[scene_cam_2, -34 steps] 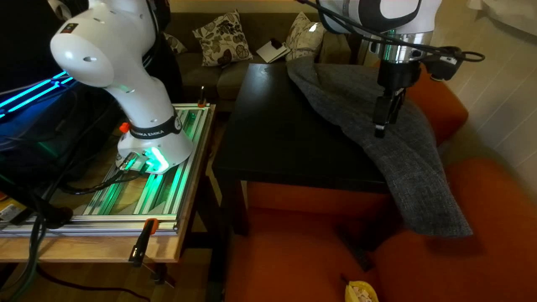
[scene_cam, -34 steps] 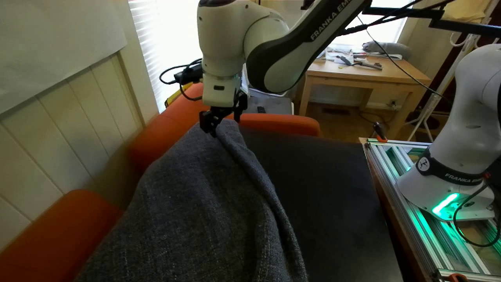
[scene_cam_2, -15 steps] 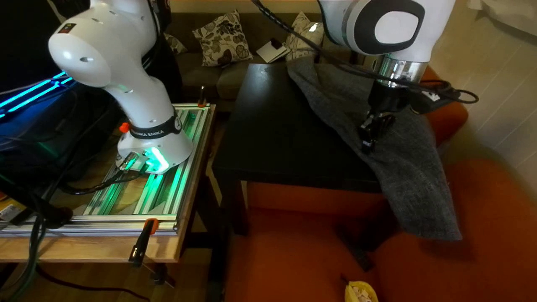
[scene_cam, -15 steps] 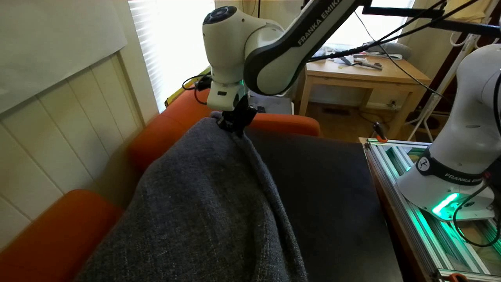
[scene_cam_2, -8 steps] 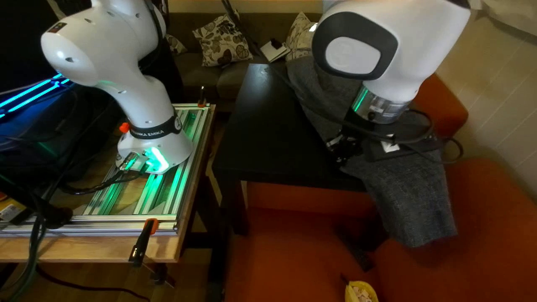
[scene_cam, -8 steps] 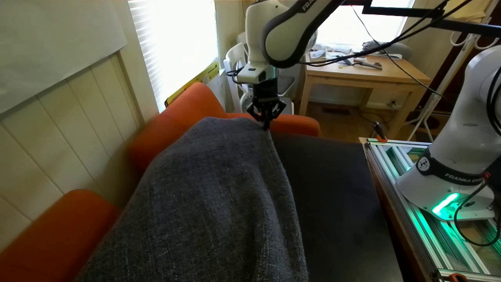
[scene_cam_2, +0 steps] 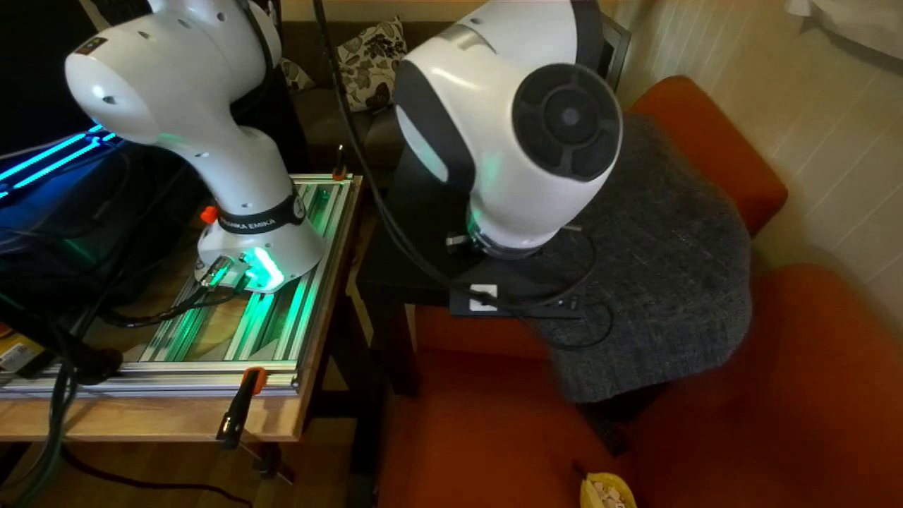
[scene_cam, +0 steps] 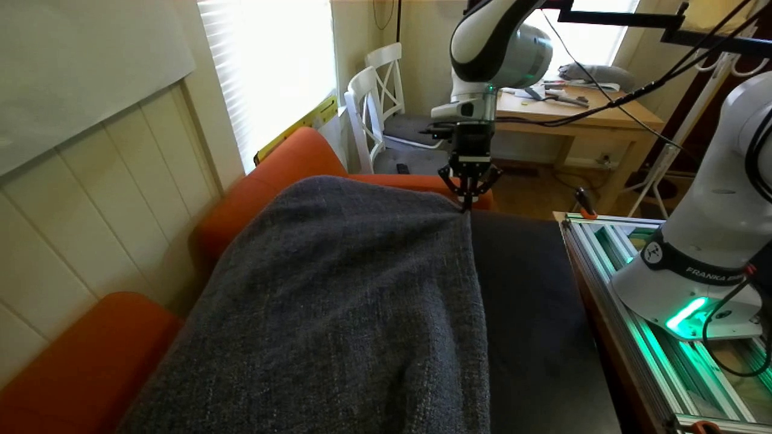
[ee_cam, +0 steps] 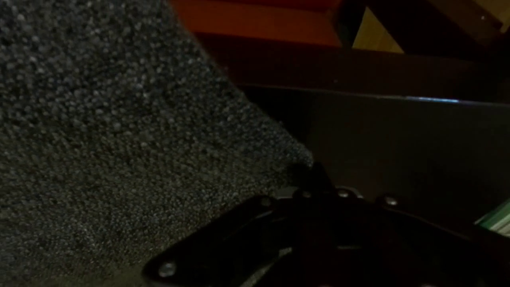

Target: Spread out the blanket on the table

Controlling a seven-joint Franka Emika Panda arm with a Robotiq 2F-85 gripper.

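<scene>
One blanket (scene_cam: 362, 301), partly covering one table (scene_cam: 537, 313), one gripper (scene_cam: 467, 202), jaws together, clenched on the blanket's corner, two white chairs (scene_cam: 387, 159) beyond

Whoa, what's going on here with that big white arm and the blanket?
The job is to spread the grey blanket over the dark table. A robot arm has what looks like a corner of the blanket pinched in its gripper. The blanket covers much of the table, with some folds, and hangs past one end; a dark strip shows toward the robot's base.
</scene>
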